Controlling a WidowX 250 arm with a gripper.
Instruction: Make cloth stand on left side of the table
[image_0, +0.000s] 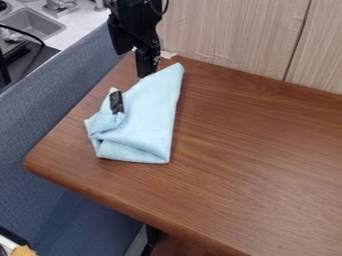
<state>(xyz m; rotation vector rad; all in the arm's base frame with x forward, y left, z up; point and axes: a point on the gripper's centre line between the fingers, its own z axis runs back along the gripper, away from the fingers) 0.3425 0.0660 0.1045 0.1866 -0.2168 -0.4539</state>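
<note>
The black gripper (146, 61) hangs at the upper left of the camera view, over the table's back left corner. Its lower end meets the upper edge of the light blue cloth (150, 115) and is partly hidden there. Folded and bunched, the cloth lies on the left part of the brown wooden table (254, 160), with a pointed corner toward the back and a raised fold at its left. A small black piece (117, 101) shows against that fold; whether it belongs to the gripper, I cannot tell.
A pale wood-grain wall panel (234, 35) borders the table's back edge. Blue upholstery (50, 120) runs along its left side. Beyond that, at the upper left, are a counter and a grey sink (33, 25). An orange-yellow item (23, 251) is at the bottom left corner.
</note>
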